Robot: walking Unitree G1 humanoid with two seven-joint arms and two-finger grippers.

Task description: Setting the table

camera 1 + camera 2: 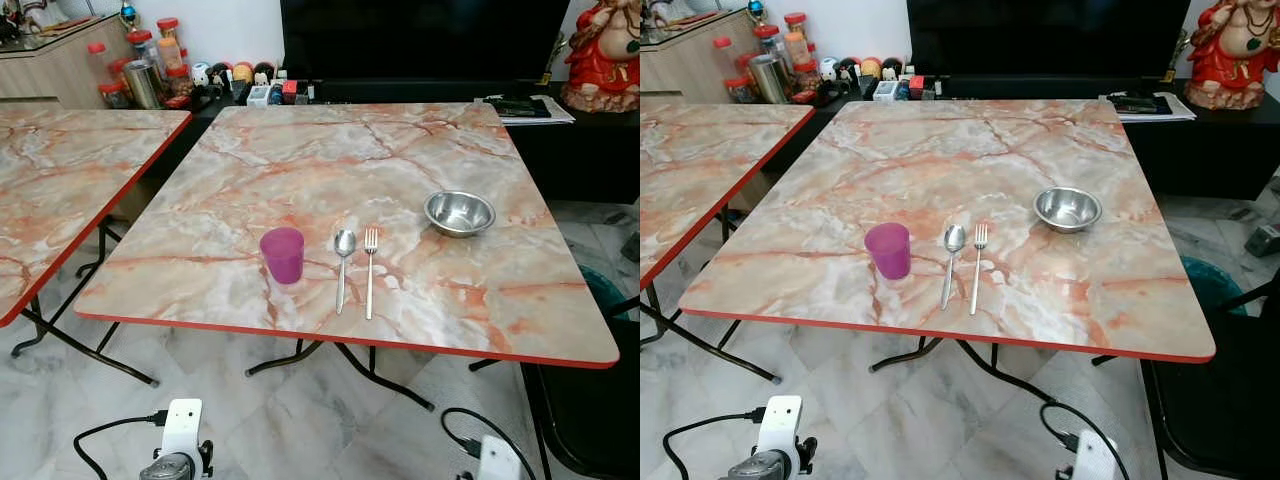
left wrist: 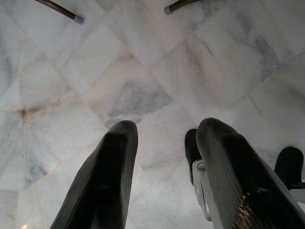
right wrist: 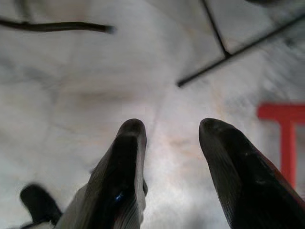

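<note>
Now, counter (image 1: 300,160): cup (image 1: 282,254), spoon (image 1: 343,265), fork (image 1: 370,268), bowl (image 1: 459,212) are laid out.
Left gripper (image 2: 164,138): held apart, empty.
Right gripper (image 3: 171,133): held apart, empty.

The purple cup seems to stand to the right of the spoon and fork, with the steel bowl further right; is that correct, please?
Not quite: the purple cup stands to the left of the spoon and fork, as the left eye view shows. The steel bowl does sit further right.

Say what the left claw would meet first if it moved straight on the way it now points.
Most likely the floor. The left claw is open, holds nothing, and points down at pale tiles. Nothing lies between it and them, though depth is hard to judge.
</note>
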